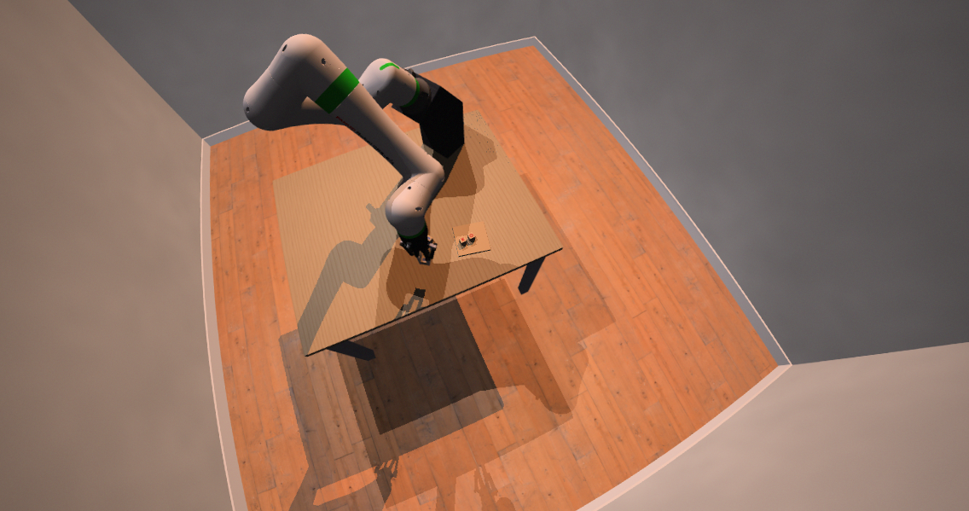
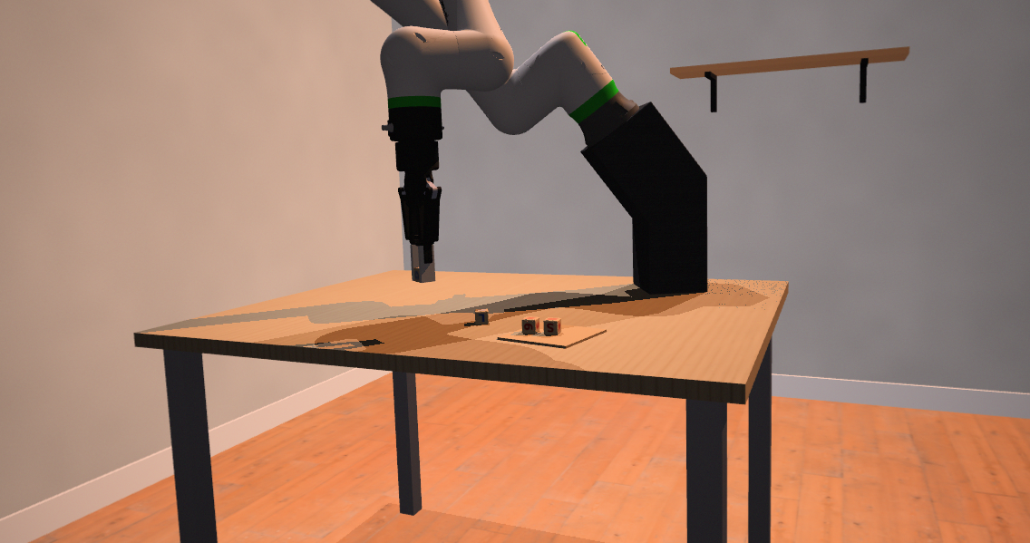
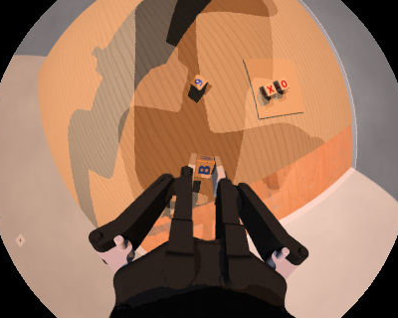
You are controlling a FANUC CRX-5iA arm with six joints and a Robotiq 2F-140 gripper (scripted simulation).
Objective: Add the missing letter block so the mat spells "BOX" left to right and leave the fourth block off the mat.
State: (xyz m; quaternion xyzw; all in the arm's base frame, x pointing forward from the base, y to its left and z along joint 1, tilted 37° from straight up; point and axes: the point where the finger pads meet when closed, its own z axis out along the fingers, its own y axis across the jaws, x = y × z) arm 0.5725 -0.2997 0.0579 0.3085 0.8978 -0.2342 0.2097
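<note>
My gripper (image 3: 204,163) is shut on the B block (image 3: 204,168), a small wooden cube with a blue letter, and holds it well above the table; it also shows in the side view (image 2: 422,271) and from above (image 1: 423,255). The thin mat (image 3: 274,97) lies to the upper right in the wrist view, with the X block (image 3: 271,89) and the O block (image 3: 283,83) side by side on it. In the side view the mat (image 2: 551,336) carries the two blocks (image 2: 541,325). A fourth block (image 3: 198,83) with a blue letter lies on the table off the mat, also in the side view (image 2: 481,315).
The robot's black base (image 2: 659,211) stands at the back of the table. The table's near edge (image 2: 446,366) is close to the mat. A wall shelf (image 2: 789,63) hangs far behind.
</note>
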